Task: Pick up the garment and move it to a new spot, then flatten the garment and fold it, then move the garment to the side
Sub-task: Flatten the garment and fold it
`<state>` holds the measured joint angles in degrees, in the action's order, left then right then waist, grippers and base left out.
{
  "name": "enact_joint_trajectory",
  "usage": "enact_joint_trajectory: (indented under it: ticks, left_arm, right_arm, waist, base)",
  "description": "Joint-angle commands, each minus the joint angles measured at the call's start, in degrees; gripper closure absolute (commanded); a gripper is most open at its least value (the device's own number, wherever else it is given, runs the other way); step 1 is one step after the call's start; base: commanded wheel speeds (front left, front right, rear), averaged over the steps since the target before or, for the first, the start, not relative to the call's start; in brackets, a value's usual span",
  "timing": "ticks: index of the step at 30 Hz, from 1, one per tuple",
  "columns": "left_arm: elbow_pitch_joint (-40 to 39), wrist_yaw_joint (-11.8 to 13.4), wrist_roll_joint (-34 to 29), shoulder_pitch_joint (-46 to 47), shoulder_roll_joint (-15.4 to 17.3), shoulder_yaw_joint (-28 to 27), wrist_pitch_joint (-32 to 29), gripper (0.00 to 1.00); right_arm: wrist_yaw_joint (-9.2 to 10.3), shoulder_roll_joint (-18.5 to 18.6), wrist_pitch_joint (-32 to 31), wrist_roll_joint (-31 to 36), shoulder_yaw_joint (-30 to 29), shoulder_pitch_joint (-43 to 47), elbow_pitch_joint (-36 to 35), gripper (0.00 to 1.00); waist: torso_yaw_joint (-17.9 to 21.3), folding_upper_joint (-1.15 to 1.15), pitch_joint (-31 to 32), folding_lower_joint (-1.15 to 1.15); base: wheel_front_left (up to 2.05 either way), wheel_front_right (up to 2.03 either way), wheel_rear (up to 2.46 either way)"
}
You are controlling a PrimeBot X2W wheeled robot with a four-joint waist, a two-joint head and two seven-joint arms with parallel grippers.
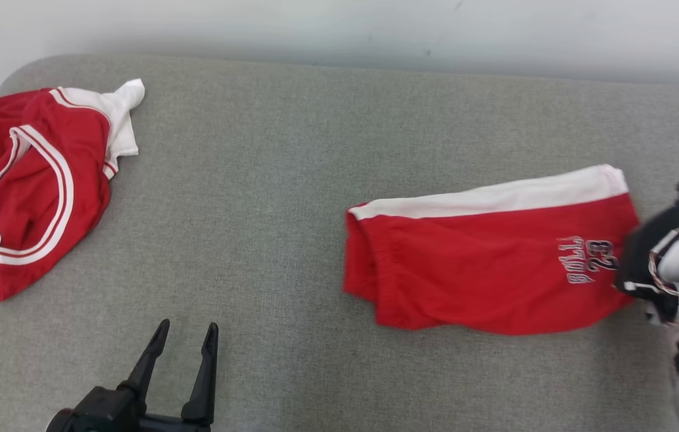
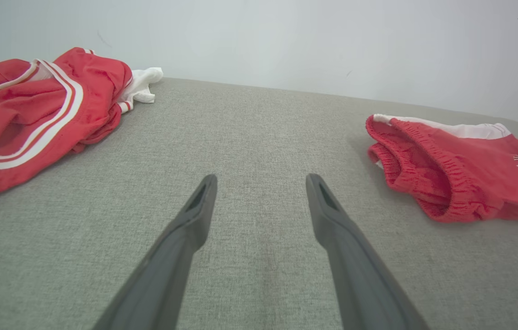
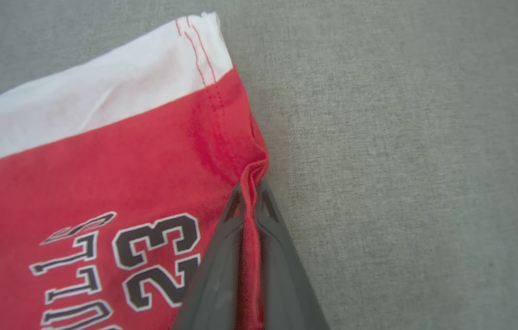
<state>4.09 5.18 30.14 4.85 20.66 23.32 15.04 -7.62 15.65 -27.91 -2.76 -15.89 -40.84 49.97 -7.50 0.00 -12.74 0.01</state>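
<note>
The fingers nearest the crumpled red-and-white jersey point(image 1: 33, 186), which lies far to the left of the shorts point(image 1: 483, 276), belong to the left gripper point(image 1: 188, 327). They are spread wide over bare table point(image 1: 267, 180), well left of the shorts and a little nearer the robot, and they hold and touch nothing. The shorts lie right of centre on the table. They seem to be laid double, with the gathered waistband point(image 2: 428, 174) at their left end and a white band point(image 1: 495, 195) along their far edge. That suggests the step in hand is carrying or sliding them to another spot. To do it well, the pull should run low and steady along the table so the layers travel together. A quick lift from one end would likely let the waistband sag and open the fold. The free left gripper could support that waistband end if the cloth starts to trail. At the right end of the shorts, the fingers of the right gripper point(image 3: 250, 190) are closed tight on the hem point(image 3: 254, 169), just right of the printed number. A thin ridge of red cloth is pinched between them. The bite looks narrow, so a jerk could pull it free.
</note>
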Motion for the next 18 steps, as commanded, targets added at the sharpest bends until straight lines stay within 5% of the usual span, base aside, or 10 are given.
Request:
enact_joint_trajectory:
  ticks: [1,11,18]
  left_arm:
    - [0.3,0.0,-0.3,-0.5,-0.2,-0.2,0.2,0.0]
    - [1.6,-0.1,0.6,-2.4,-0.9,-0.4,0.2,0.0]
    - [2.1,-0.4,1.2,-3.3,-1.5,-0.2,0.2,0.0]
  right_arm:
    - [0.21,1.0,0.6,1.1,-1.3,1.8,-0.2,1.0]
    - [0.18,-0.3,5.0,9.6,-11.6,9.3,-9.6,1.0]
    - [0.17,-3.2,8.3,13.5,-12.5,11.6,-16.6,1.0]
  waist:
    - [0.4,0.0,0.6,-0.01]
    - [2.2,0.0,4.5,-0.01]
    - [2.9,0.0,6.7,-0.01]
  base:
    - [0.0,0.0,0.0]
    - [0.0,0.0,0.0]
    - [0.0,0.0,0.0]
